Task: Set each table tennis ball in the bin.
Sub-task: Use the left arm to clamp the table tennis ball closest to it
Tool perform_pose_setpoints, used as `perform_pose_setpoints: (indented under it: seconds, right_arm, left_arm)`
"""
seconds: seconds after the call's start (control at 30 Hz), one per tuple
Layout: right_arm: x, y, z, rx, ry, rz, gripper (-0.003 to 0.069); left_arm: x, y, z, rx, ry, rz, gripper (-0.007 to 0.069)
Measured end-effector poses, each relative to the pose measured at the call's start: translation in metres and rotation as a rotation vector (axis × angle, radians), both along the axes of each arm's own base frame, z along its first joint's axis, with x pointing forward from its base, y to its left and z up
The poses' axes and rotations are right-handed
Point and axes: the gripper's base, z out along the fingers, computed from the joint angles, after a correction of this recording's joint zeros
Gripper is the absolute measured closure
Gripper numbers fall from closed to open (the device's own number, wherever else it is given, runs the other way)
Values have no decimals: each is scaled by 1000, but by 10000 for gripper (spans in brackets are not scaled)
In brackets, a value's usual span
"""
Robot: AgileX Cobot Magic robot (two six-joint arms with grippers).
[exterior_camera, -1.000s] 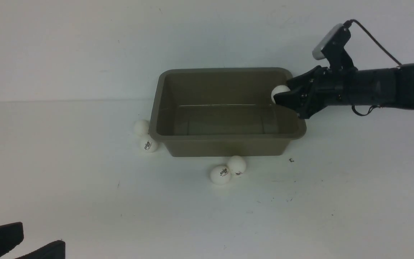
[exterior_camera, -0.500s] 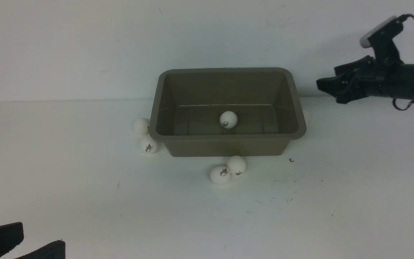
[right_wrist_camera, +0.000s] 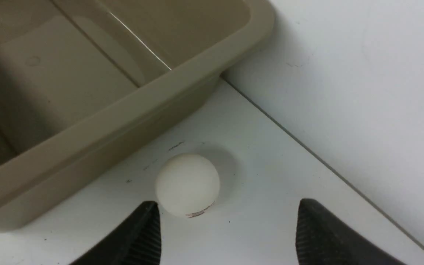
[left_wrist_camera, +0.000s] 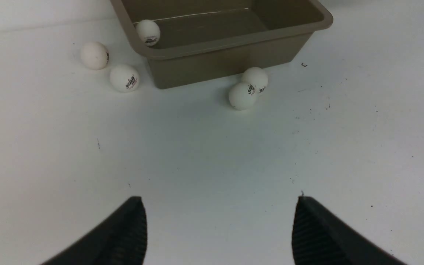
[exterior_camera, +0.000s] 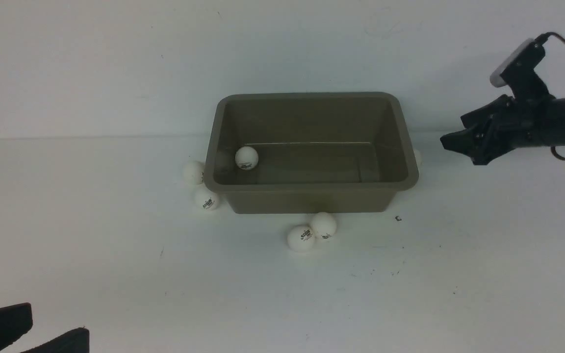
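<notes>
1. One table tennis ball is resting inside the bin, at its left end.
2. Five other balls are lying around the bin's outside.
3. The right gripper, right of the bin, and the left gripper are gaping wide, empty.

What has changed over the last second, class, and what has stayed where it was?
The right gripper let go of its table tennis ball over the bin, opened and drew back to the right. The ball dropped in and rolled to the bin's left end. The bin, the left gripper and the two balls in front stayed put.
</notes>
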Motion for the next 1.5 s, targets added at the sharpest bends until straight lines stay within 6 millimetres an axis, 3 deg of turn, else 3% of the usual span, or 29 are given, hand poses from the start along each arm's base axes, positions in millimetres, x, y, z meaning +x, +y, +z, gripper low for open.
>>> perform_pose_setpoints:
  seconds: [0.27, 0.5, 0.67, 0.97, 1.5]
  right_arm:
    - [4, 2, -11, 4, 6, -22, 207]
    - [4, 1, 3, 344, 40, -62, 207]
    - [15, -2, 14, 316, 15, -56, 207]
    - [32, -6, 12, 282, 25, -46, 207]
    - [36, -7, -35, 92, 93, 90, 207]
  left_arm:
    - [-2, -1, -2, 5, 28, -19, 146]
    - [-3, -2, -3, 8, 41, -27, 146]
    - [-3, -2, -3, 8, 42, -28, 146]
    - [-3, -2, -3, 8, 42, -28, 146]
    - [-3, -2, -3, 8, 42, -28, 146]
